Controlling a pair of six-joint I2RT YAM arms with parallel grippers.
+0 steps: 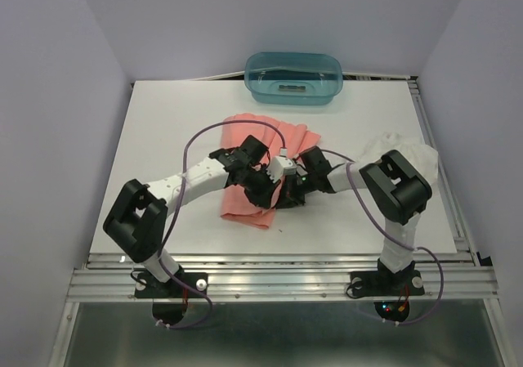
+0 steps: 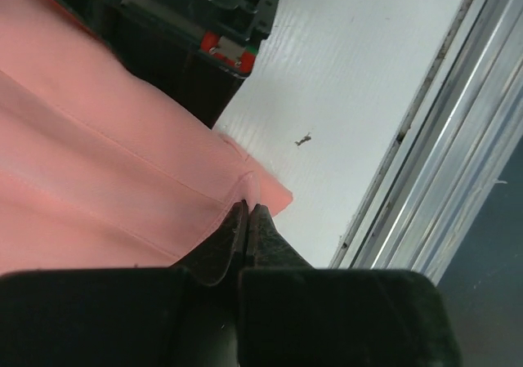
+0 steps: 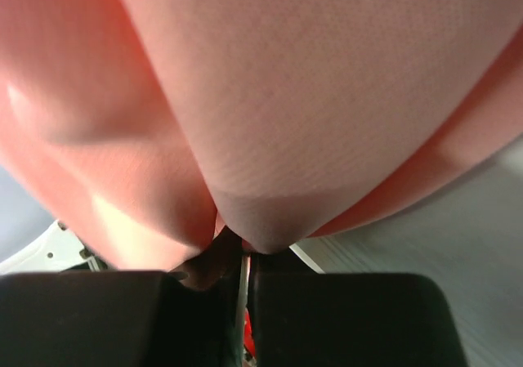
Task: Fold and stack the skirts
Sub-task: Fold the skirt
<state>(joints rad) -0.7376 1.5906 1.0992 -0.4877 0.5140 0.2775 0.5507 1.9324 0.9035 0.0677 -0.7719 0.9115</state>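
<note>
The salmon-pink skirt (image 1: 260,135) lies partly folded in the middle of the table. Both grippers meet at its near part. My left gripper (image 1: 263,192) is shut on a pinched corner of the pink cloth; the left wrist view shows the gripper (image 2: 248,209) closed on the skirt's (image 2: 98,163) edge well above the table. My right gripper (image 1: 288,195) is shut on a bulging fold of the same skirt, as the right wrist view shows (image 3: 243,248), with pink cloth (image 3: 310,81) filling the frame. The white skirt (image 1: 411,149) lies crumpled at the right, partly hidden by the right arm.
A teal translucent tub (image 1: 292,77) stands at the back edge of the table. The metal rail (image 2: 441,179) of the table's near edge runs close to the left gripper. The black body of the right arm (image 2: 188,24) is right behind the pinched corner.
</note>
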